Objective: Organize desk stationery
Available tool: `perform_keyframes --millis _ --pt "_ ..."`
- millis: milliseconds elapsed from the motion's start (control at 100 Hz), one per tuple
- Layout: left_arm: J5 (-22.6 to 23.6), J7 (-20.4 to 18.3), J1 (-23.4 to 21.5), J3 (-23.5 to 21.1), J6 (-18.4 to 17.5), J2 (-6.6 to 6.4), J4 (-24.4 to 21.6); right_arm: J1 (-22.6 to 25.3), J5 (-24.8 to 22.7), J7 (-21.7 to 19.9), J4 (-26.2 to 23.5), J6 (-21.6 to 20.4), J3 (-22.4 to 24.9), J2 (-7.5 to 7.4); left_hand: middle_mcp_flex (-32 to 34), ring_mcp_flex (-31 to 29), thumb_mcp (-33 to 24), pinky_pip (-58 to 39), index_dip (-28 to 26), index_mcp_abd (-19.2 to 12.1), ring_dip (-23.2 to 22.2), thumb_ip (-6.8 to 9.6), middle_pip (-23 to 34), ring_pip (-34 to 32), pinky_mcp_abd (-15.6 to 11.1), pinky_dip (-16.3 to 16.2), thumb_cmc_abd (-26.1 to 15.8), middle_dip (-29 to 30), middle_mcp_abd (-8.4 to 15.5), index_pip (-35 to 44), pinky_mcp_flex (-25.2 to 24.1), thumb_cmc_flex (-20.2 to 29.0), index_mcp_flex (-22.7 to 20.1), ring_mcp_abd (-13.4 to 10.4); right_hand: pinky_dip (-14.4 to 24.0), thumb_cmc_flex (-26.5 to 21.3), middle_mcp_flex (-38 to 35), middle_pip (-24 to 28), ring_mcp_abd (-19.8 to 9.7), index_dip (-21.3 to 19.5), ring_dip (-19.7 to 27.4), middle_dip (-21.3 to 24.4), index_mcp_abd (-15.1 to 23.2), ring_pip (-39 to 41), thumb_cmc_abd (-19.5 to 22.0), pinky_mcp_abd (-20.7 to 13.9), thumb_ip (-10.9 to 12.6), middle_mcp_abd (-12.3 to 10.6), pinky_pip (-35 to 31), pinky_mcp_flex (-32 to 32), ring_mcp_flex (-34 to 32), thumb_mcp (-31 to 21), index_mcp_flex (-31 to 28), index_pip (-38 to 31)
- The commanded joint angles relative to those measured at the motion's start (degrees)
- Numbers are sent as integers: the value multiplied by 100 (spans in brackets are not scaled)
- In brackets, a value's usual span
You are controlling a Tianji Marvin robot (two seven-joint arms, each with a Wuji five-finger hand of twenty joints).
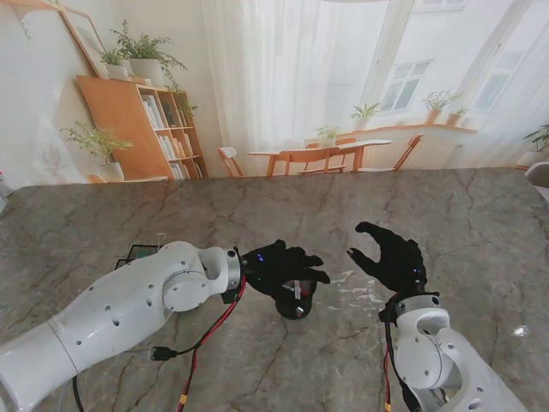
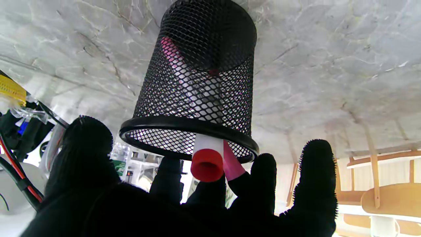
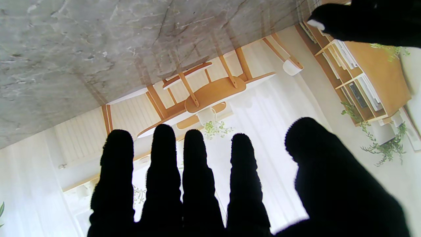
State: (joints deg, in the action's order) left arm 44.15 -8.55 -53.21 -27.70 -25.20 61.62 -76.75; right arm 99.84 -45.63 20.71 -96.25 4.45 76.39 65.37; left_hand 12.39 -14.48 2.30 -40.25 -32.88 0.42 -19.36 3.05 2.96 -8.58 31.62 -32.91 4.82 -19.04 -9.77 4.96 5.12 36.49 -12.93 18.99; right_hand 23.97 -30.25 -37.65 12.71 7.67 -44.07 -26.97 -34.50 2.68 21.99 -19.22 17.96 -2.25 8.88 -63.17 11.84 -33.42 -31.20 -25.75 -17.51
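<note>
Left wrist view is the useful one: the mesh cup point(image 2: 197, 82) stands on the bench point(image 2: 329, 65) with a red-capped marker point(image 2: 206, 161) and a pink pen point(image 2: 232, 163) already inside, ends poking past the rim. The left hand point(image 2: 184, 197) hovers right over that rim, fingers spread; I think it's let go, but hard to say. The right hand point(image 1: 390, 255) waits beside the cup, open and empty.

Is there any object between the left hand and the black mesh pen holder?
Nothing visible does. The left hand is directly over the mesh pen holder, its fingers at the rim, just beyond the red-capped marker inside.
</note>
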Motion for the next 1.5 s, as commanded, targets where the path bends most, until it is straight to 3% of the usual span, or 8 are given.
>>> perform_keyframes --millis 0,150,280,450,640,760,1490 --pt "45 -51 -30 45 -25 -17 59 -9 31 -49 22 3 -15 24 -22 -286 -103 -297 -130 -129 -215 -388 30 -208 52 -233 212 -170 71 96 112 226 -104 -113 112 112 -96 42 -60 -77 -71 -88 89 42 103 81 205 0 -65 -80 2 22 -14 -25" --pt "100 -35 -27 116 -29 -32 117 -17 44 -26 34 3 -16 30 84 -603 -128 -827 -280 -163 -670 -348 94 -510 -225 -533 466 -348 112 129 543 750 -122 -275 122 128 -101 44 -59 -77 -74 -93 76 53 120 88 204 1 -68 -81 1 35 -25 -35" --pt "181 132 -43 140 -75 -14 219 -24 86 9 46 4 -18 43 438 -1081 -158 -1475 -539 -227 -1463 -259 315 -1094 -759 -782 692 -789 193 315 1270 1570 -315 -528 128 147 -103 43 -53 -72 -73 -94 71 55 149 90 201 11 -66 -90 9 48 -14 -30" --pt "203 397 -51 152 -198 41 401 -28 114 38 59 -13 -16 50 1188 -1717 -228 -2205 -1301 -250 -2500 -184 950 -2065 -1632 -897 733 -1920 417 948 2111 2328 -763 -969 131 167 -100 39 -51 -69 -69 -94 62 47 173 88 196 9 -60 -106 24 66 -39 -37" --pt "231 542 -61 117 -254 65 507 -31 127 49 73 -25 -13 53 1566 -2194 -334 -2658 -2327 -144 -3085 -162 1995 -2842 -2188 -978 762 -2778 527 2062 2637 2700 -886 -1289 136 181 -106 38 -54 -67 -63 -95 51 39 198 90 191 18 -59 -115 24 86 -54 -42" --pt "250 470 -99 9 -259 25 482 -34 132 48 77 -41 -12 53 1707 -2369 -470 -2695 -2738 -140 -3114 -154 2353 -2929 -2264 -984 957 -2851 530 2428 2759 2883 -921 -1363 138 190 -105 33 -52 -64 -60 -93 50 33 219 90 190 21 -55 -122 25 97 -60 -42" --pt "984 -499 -263 -1044 -673 -438 451 -48 138 45 109 -64 -13 52 1677 -2332 -558 -2561 -2474 -143 -2967 -216 2331 -2697 -2176 -1047 1001 -2596 572 2691 2647 2867 -918 -1382 150 196 -123 28 -48 -52 -62 -95 44 17 256 81 191 30 -45 -138 34 125 -79 -45"
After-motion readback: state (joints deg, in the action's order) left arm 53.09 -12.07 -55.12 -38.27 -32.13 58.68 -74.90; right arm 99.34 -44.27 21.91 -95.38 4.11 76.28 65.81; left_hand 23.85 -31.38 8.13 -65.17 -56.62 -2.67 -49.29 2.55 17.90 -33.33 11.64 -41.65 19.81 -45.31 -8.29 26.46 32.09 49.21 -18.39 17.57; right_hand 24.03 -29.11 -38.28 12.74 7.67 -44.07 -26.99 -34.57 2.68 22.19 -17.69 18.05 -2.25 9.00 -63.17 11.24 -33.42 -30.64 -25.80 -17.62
